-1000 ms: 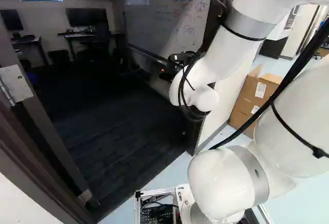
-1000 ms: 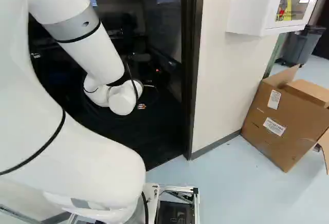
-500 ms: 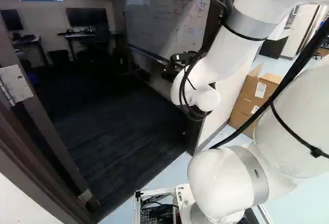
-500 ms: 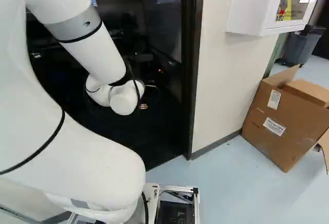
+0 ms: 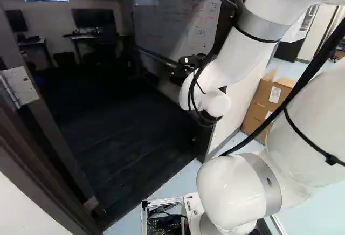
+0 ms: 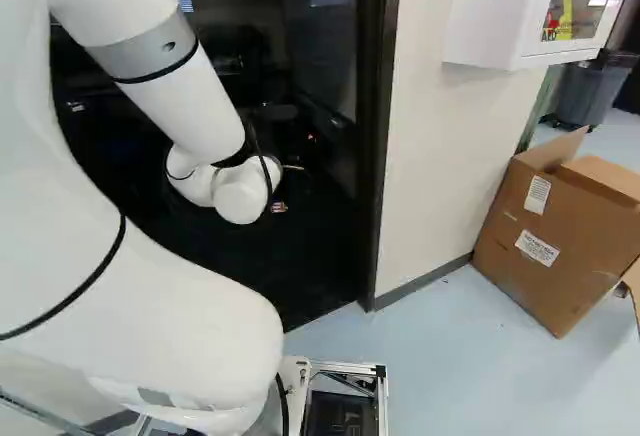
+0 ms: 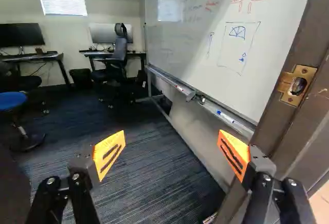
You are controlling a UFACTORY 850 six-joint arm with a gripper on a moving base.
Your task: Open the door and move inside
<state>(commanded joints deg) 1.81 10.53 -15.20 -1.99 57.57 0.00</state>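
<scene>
Blue-grey carpet (image 7: 154,152) floors room (image 7: 110,16) beyond doorway (image 6: 378,146); whiteboard (image 7: 200,39) at side; tool (image 5: 179,75) fingers wide apart.

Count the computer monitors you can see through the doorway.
2: one monitor on the desk nearer the blue stool, another monitor on the desk by the high-backed chair. Others may be hidden.

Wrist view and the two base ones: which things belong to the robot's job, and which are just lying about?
For the job:
- open black jaws with orange pads
- dark brown door frame
- brass latch plate
- silver metal hinge

Just about:
- brown cardboard box
- round blue stool
- large whiteboard
</scene>
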